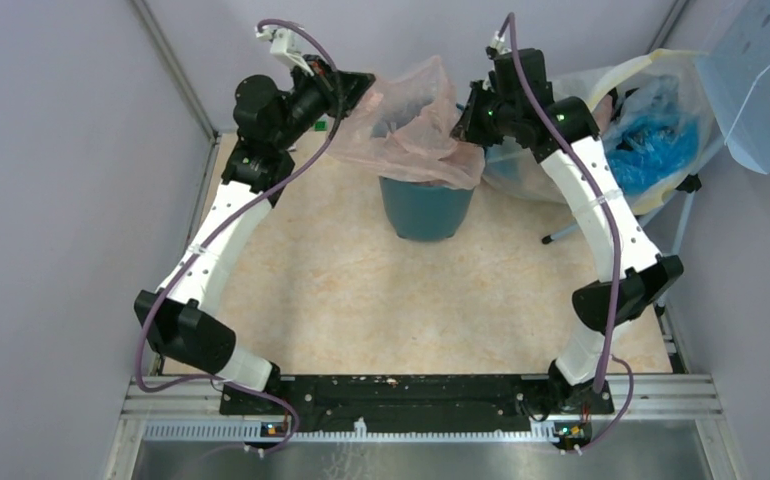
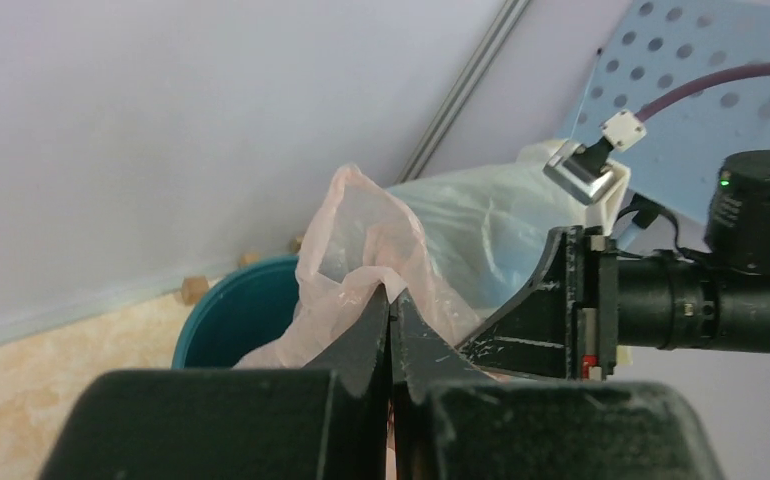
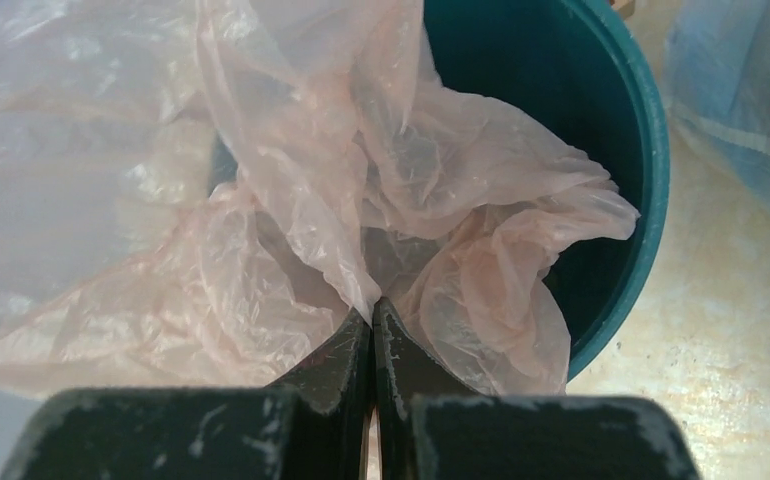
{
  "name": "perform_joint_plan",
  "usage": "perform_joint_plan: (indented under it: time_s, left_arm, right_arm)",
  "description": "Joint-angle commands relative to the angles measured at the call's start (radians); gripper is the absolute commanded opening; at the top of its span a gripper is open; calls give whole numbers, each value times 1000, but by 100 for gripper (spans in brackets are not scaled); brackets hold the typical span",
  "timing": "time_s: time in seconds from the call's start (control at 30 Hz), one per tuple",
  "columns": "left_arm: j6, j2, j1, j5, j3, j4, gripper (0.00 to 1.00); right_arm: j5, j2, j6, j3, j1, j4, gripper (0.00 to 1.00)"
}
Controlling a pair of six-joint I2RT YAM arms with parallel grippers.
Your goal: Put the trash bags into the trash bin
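Observation:
The thin pale pink trash bag (image 1: 413, 120) hangs spread over the dark teal trash bin (image 1: 426, 207), its lower part down inside the bin and one flap draped over the bin's front right rim. My left gripper (image 1: 363, 88) is shut on the bag's left upper edge (image 2: 361, 240), above the bin (image 2: 236, 320). My right gripper (image 1: 461, 125) is shut on the bag's right edge (image 3: 361, 180), just over the bin's rim (image 3: 651, 170).
A large clear sack with a pale yellow rim (image 1: 651, 70) holding bright blue bags (image 1: 646, 145) stands right of the bin. A pale blue perforated panel (image 1: 766, 80) on a stand is at the far right. Grey walls close in the left and back.

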Motion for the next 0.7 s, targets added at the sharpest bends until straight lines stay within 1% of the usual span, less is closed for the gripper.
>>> perform_joint_plan:
  time_s: [0.0,0.07,0.27,0.4,0.47,0.57,0.63,0.67]
  left_arm:
    - [-13,-43,-3,-22,42,35,0]
    - [-34,-38,-5,3,30,45,0]
    - [-32,-19,-7,-1,17,18,0]
    - [-39,5,-6,13,29,13,0]
    - [-53,16,-5,31,14,14,0]
    - [-76,15,-10,47,-39,37,0]
    - [-76,12,-14,45,-65,44,0]
    - [-70,11,-17,44,-71,43,0]
  right_arm:
    - [76,59,-75,163,33,-170,0]
    - [145,92,-98,178,67,-212,0]
    - [170,233,-97,171,115,-254,0]
    - [179,341,-97,182,117,-190,0]
    - [211,406,-103,236,115,-203,0]
    - [240,471,-128,354,111,-272,0]
    - [224,452,-141,415,106,-292,0]
    - [224,414,-150,414,104,-276,0]
